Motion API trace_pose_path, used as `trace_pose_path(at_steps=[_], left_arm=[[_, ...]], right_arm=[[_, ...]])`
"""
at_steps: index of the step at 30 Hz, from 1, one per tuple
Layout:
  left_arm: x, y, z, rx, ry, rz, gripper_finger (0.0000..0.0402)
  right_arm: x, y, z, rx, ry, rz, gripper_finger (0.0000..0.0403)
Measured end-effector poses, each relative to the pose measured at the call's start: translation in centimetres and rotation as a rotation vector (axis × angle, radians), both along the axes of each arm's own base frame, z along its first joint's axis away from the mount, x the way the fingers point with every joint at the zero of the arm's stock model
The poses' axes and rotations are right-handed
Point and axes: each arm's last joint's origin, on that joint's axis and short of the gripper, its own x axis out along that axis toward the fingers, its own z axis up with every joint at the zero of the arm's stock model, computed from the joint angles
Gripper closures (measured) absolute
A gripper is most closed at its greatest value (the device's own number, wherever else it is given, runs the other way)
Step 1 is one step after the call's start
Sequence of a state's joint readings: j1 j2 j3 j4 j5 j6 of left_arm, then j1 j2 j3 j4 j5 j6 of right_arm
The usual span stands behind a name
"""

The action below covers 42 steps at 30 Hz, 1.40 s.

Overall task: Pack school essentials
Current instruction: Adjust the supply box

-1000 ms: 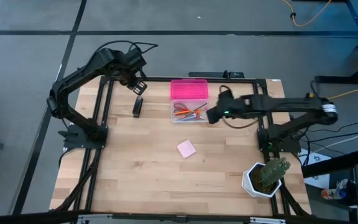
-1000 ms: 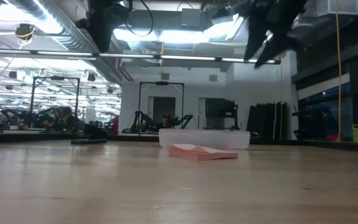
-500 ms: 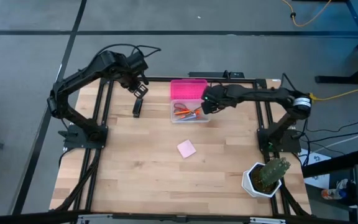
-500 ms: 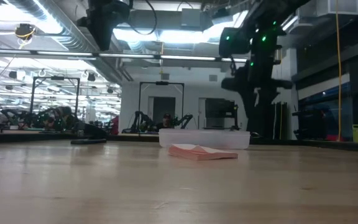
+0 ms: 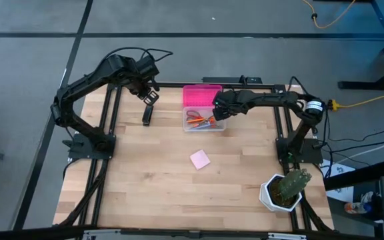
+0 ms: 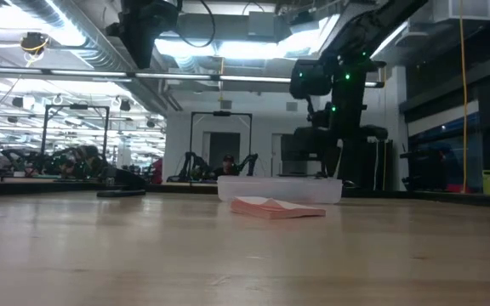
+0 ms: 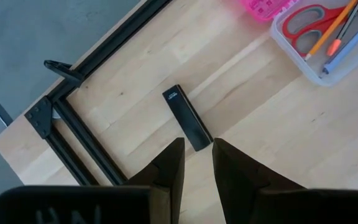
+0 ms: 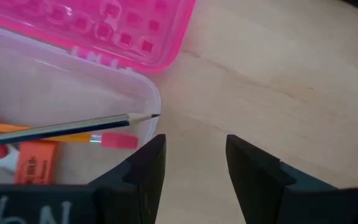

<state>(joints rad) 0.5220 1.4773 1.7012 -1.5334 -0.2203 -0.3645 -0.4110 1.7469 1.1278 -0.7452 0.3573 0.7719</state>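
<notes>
The clear box (image 5: 203, 121) with its open pink lid (image 5: 203, 95) holds the red-handled scissors (image 7: 304, 23), an orange pencil (image 7: 329, 26), pens and an orange-red piece (image 8: 35, 163). The black oblong item (image 5: 147, 115) lies flat on the table left of the box. The pink notepad (image 5: 200, 159) lies flat nearer the middle. My left gripper (image 7: 197, 152) is open, hovering high above the black item (image 7: 188, 118). My right gripper (image 8: 194, 158) is open and points down at the box's far right corner (image 8: 149, 102). One of its fingers (image 8: 149, 163) is beside the box wall. My right gripper stands at the far right corner of the box (image 6: 330, 180), coming from above. I cannot tell whether its finger touches the box wall.
A cactus in a white pot (image 5: 284, 189) stands at the table's near right corner. Black frame rails (image 7: 73, 118) run along the table's edges. Bare wood shows around the notepad and along the near side of the table (image 5: 145, 193).
My right gripper has swung from the right of the box toward the far edge and the box's far right corner. It has turned to point down and has come down close to the box rim. The box and the other things have stayed in place.
</notes>
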Motion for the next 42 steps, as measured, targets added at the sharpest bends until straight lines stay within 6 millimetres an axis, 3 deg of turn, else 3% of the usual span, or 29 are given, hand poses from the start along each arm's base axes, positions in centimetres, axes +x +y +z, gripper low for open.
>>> trace_pose_path(at_steps=[4, 13, 42], left_arm=[[0.0, 0.0, 0.0, 0.000, 0.000, 0.000, 0.0326], [0.0, 0.0, 0.0, 0.001, 0.000, 0.000, 0.0326], [0.0, 0.0, 0.0, 0.007, 0.003, 0.002, 0.0326]], right_arm=[[0.5, -0.4, -0.7, -0.012, -0.003, 0.025, 0.0234], [0.7, -0.8, -0.2, -0.077, -0.024, 0.023, 0.0234], [1.3, -1.0, -0.3, -0.005, -0.095, 0.146, 0.0234]])
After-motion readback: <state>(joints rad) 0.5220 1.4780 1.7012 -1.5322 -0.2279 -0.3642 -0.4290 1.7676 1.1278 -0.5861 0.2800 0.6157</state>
